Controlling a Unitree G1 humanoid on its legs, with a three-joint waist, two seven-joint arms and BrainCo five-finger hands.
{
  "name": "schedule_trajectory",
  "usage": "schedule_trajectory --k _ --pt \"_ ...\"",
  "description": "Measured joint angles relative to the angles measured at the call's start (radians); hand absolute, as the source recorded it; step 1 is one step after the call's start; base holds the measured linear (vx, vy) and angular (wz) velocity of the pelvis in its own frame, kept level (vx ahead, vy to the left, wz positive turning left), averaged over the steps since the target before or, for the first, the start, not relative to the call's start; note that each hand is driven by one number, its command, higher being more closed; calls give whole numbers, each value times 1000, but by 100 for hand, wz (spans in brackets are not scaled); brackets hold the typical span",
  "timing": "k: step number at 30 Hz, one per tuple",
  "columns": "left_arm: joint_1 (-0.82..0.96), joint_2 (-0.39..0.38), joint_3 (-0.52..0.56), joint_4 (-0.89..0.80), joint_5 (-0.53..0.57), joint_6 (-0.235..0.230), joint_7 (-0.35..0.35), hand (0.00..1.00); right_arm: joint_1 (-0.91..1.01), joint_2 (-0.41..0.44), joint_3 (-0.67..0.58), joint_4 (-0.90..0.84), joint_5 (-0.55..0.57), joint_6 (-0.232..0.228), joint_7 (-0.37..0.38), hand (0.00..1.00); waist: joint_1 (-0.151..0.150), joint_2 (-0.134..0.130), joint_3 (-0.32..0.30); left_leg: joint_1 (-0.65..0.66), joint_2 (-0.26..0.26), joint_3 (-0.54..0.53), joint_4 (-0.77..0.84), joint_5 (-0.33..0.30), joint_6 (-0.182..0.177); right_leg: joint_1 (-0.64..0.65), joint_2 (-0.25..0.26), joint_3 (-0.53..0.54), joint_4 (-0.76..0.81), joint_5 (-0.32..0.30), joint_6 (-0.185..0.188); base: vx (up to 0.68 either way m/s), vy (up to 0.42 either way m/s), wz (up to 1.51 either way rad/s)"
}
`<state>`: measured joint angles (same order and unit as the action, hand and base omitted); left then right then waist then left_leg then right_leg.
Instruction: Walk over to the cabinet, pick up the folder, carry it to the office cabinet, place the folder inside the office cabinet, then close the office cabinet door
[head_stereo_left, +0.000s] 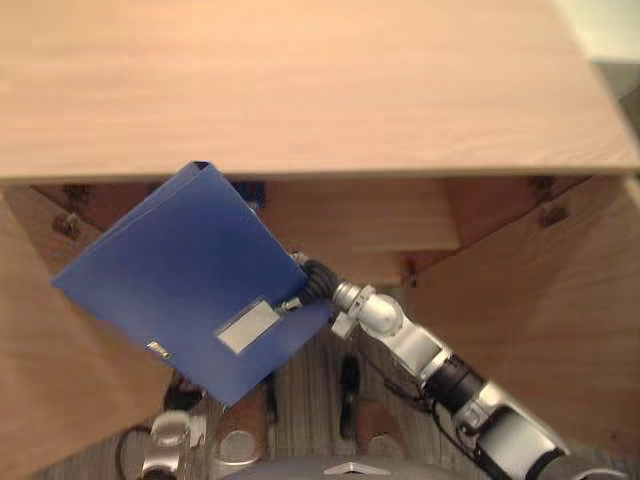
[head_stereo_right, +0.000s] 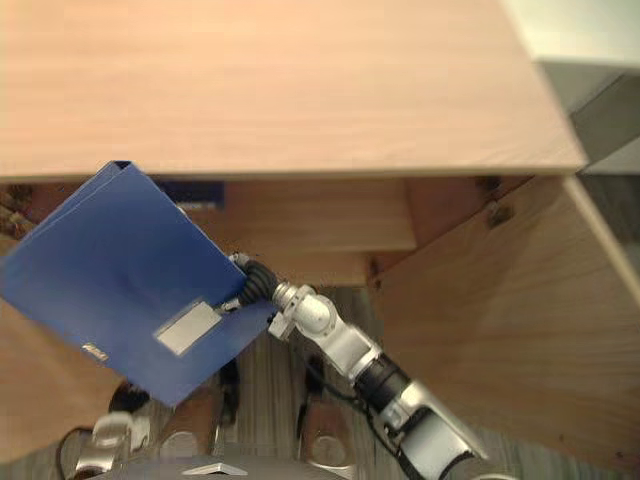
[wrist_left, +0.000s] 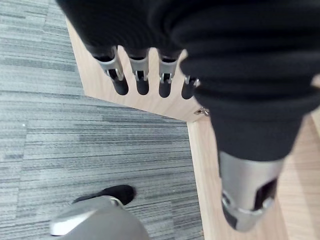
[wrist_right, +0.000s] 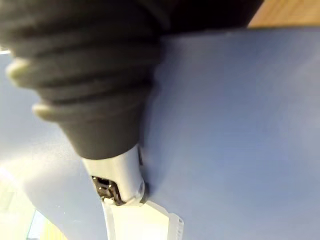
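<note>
I hold the folder (head_stereo_left: 175, 280) pinched at its edge in my right hand (head_stereo_left: 315, 282), tilted at my ten o'clock with one corner in front of the cabinet (head_stereo_left: 300, 90) top's edge, so shelving it and shutting the door (head_stereo_left: 540, 330) are left, while my left hand (wrist_left: 141, 70) hangs open and empty, and the folder's white label (head_stereo_left: 247, 325) shows no writing I can read.

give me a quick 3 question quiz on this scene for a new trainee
1. Which hand grips the blue folder: A left, B right?
2. True or false: the folder lies flat on the cabinet top.
3. Fill in: the left hand holds ___.
Key: 1 B, the right hand. 2 false, it is held tilted at the open cabinet. 3 nothing.
</note>
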<state>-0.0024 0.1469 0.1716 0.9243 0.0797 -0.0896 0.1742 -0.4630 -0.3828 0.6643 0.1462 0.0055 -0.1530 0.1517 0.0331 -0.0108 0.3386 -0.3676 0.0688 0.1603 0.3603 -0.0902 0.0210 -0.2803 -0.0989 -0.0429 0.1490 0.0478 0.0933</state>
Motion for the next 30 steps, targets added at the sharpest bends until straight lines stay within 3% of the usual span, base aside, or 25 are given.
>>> schedule_trajectory --k 5,12,17,23,30 --pt "-63 11 -26 -4 -8 0 12 0 -52 -40 -8 40 -60 10 -52 100 0 5 84 -125 14 -12 77 -14 -10 -144 2 -2 127 -32 -5 -152 1 1" --pt "-116 -21 -27 -73 -35 -2 23 0 -50 -8 -64 25 -55 10 -79 100 14 15 118 -315 46 -13 186 -25 -17 -371 1 1 306 -91 -30 -118 -46 -2" --pt "-139 -31 -25 -159 -48 -11 23 0 -29 52 -219 0 124 11 -121 100 22 27 143 -427 68 -22 247 -33 -20 -489 2 -20 390 -114 -42 -59 -65 -1" --pt "-145 -51 -14 -241 -121 -27 25 0 -49 105 -472 -11 420 -4 -221 100 42 30 164 -492 75 -26 286 -38 -26 -571 -3 -23 468 -147 -52 19 -57 3" --pt "-175 -110 -15 -286 -157 -42 41 0 -159 136 -655 92 587 -31 -317 100 46 30 163 -526 79 -30 299 -39 -19 -609 -5 -26 498 -159 -54 59 -27 1"
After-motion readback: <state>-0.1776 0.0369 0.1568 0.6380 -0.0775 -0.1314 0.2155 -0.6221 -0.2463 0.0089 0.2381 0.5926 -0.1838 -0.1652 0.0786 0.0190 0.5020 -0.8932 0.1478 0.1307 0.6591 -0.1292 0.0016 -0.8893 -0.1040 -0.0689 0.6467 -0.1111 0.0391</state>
